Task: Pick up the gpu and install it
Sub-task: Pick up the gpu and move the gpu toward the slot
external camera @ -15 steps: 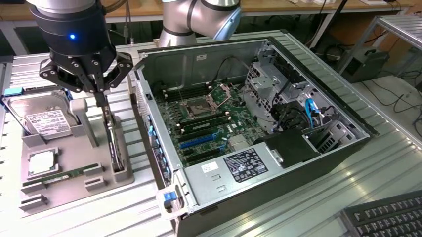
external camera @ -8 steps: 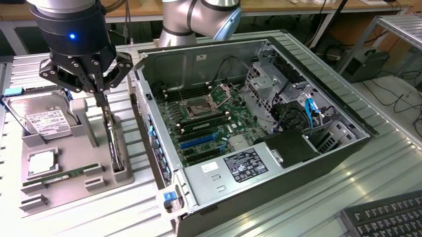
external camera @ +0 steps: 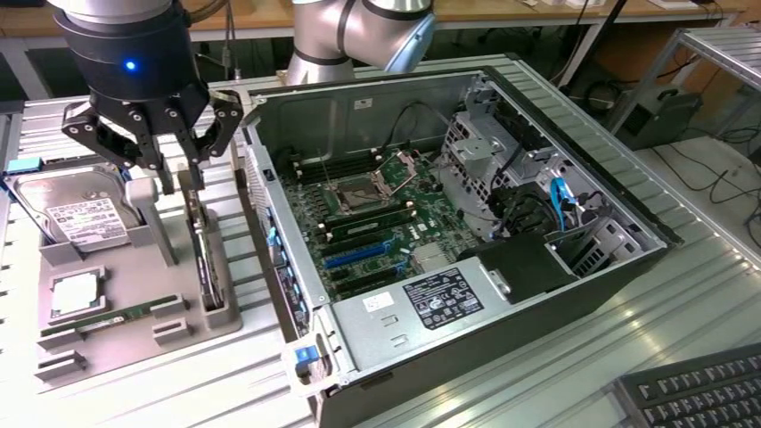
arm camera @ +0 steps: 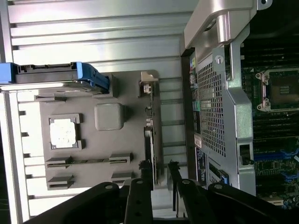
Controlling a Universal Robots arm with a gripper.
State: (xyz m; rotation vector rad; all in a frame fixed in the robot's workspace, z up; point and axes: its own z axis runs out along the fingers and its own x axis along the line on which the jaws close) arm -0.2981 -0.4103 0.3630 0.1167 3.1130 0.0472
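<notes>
pincer [external camera: 178, 187] parted, gripping nothing, gpu [external camera: 210, 263] on edge in tray [external camera: 125, 334] just beneath it

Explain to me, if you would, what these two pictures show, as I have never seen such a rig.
This is a robot arm ending in a gripper, a two-fingered hand. One picture comes from a camera standing off the arm, the other from a camera on the wrist, looking past the fingers. On the table sits a grey tray of computer parts: a hard drive, a chip, a memory stick and the gpu, a card standing on edge. Beside the tray lies an open PC case, with a keyboard nearby. The gripper hangs just above the gpu, fingers apart, holding nothing.
</notes>
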